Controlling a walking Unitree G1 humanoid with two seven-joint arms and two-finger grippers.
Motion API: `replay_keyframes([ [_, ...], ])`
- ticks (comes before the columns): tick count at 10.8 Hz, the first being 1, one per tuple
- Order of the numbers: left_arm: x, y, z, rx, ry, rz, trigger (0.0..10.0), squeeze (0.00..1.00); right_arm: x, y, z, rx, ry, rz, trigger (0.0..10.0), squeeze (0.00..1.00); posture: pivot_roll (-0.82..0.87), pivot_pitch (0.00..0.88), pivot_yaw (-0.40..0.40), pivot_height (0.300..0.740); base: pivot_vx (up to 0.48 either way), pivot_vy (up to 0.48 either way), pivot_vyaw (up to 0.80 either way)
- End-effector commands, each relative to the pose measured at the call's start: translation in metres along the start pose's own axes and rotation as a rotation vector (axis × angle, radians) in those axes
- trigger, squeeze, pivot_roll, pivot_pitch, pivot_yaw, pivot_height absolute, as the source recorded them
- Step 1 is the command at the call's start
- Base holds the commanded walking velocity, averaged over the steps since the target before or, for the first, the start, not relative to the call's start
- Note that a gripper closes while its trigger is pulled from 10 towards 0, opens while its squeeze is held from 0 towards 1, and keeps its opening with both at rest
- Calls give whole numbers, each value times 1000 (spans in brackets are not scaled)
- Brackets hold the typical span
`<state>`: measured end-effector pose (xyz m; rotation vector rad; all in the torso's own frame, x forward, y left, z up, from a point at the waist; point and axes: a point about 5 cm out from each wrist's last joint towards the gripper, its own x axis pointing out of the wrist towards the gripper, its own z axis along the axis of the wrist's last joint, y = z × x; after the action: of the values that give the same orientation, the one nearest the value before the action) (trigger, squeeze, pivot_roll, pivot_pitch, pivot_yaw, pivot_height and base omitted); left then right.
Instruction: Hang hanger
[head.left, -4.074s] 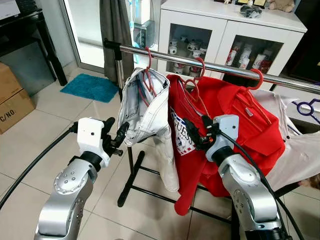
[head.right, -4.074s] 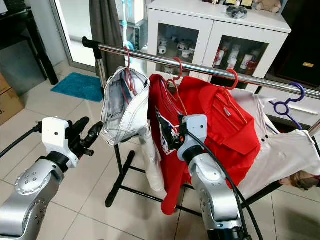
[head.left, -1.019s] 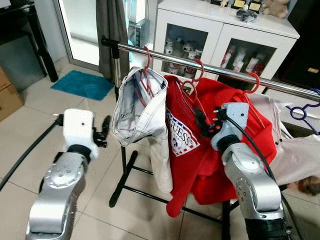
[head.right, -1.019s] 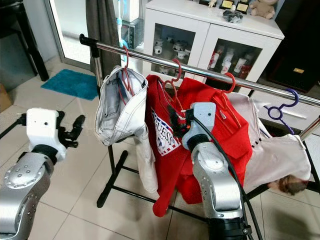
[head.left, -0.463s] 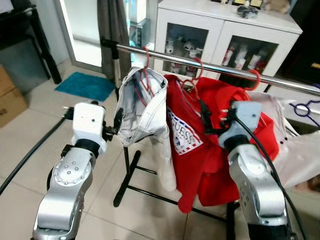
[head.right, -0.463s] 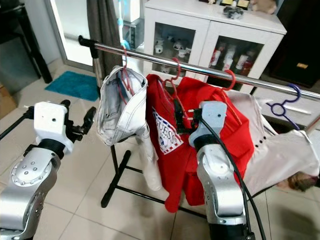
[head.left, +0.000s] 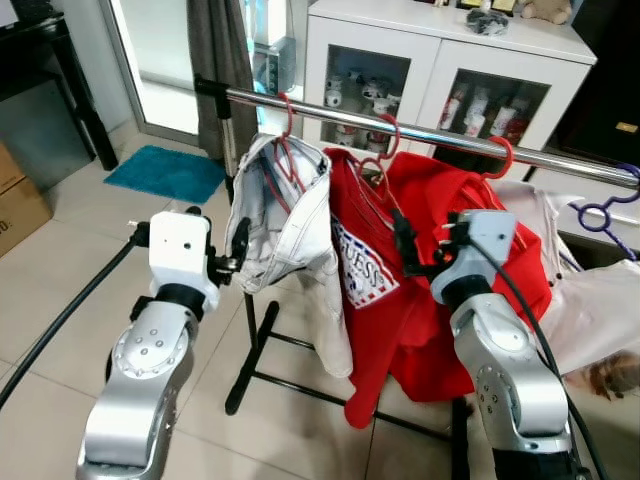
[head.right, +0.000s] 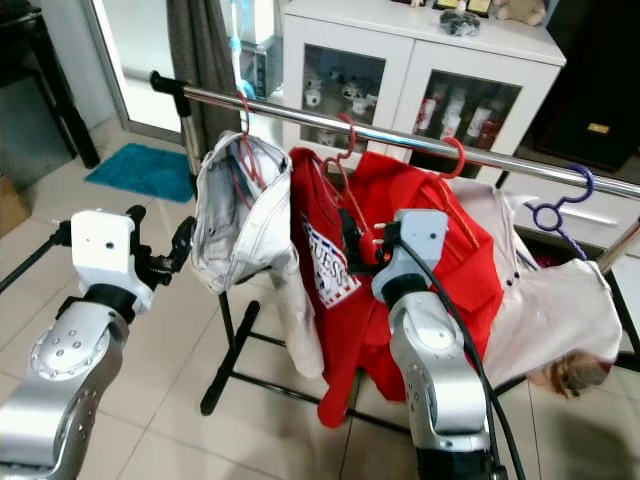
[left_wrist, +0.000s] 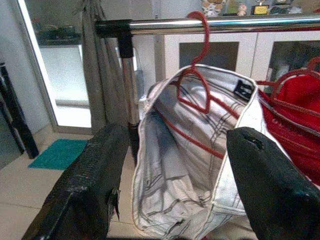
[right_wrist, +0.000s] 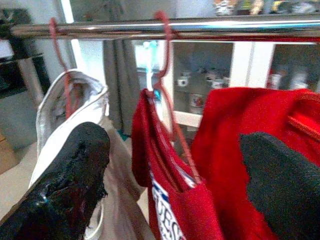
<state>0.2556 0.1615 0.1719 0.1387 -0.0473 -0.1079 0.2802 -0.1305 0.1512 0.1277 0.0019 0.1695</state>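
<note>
From the left eye view I see the steel rail (head.left: 440, 135) carrying three red hangers, and the one I care about, the red hanger (head.left: 291, 130) with the white trousers (head.left: 285, 225), is already hooked near the rail's left end; my left gripper (head.left: 236, 255) sits just beside the trousers' waistband, and my right gripper (head.left: 405, 250) is up against the red T-shirt (head.left: 365, 280). The right eye view shows the same, plus a purple hanger (head.right: 556, 212) further along. Through the left wrist view both fingers (left_wrist: 95, 185) stand wide apart with nothing between them, framing the waistband, the hook seated over the rail. In the right wrist view the fingers (right_wrist: 70, 170) are likewise spread and empty, looking at the shirt's hanger hook (right_wrist: 165, 55). My judgement: the hanging looks done, so I'd draw both arms straight back, keeping fingers wide so no fabric snags and drags a hook off.
</note>
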Motion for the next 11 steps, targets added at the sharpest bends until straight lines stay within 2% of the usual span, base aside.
replay_keyframes([
  [1, 1, 1, -2, -8, 14, -9, 10000, 0, 2, 7, -1, 1, 17, 60, 10000, 0, -42, 0, -56, 740, 0, 0, 800],
  [2, 0, 1, -1, -32, 9, -21, 10000, 0, 1, 18, 0, 1, 14, 146, 10000, 0, -40, 0, -57, 740, 0, 0, 800],
  [4, -1, -2, 3, -19, -12, -58, 10000, 0, 5, 21, -1, 4, 13, 185, 10000, 0, -24, 0, -62, 740, 293, 0, 800],
  [6, 0, -2, 3, -12, -11, -56, 10000, 0, 7, 23, -1, 60, 20, 201, 10000, 0, -15, 0, -65, 740, 345, 0, 0],
  [8, 0, -1, 4, -11, -20, -60, 10000, 0, 7, 26, 2, -18, -4, 228, 10000, 0, -8, 0, -72, 740, 354, 0, 350],
  [9, -1, -2, 4, -6, -23, -62, 10000, 0, 9, 23, 1, 25, -6, 190, 10000, 0, -6, 0, -75, 740, 360, 0, 800],
  [11, -2, -2, 5, -1, -24, -67, 10000, 0, 10, 25, 7, 69, -27, 219, 10000, 0, 2, 0, -78, 740, 364, 0, 0],
])
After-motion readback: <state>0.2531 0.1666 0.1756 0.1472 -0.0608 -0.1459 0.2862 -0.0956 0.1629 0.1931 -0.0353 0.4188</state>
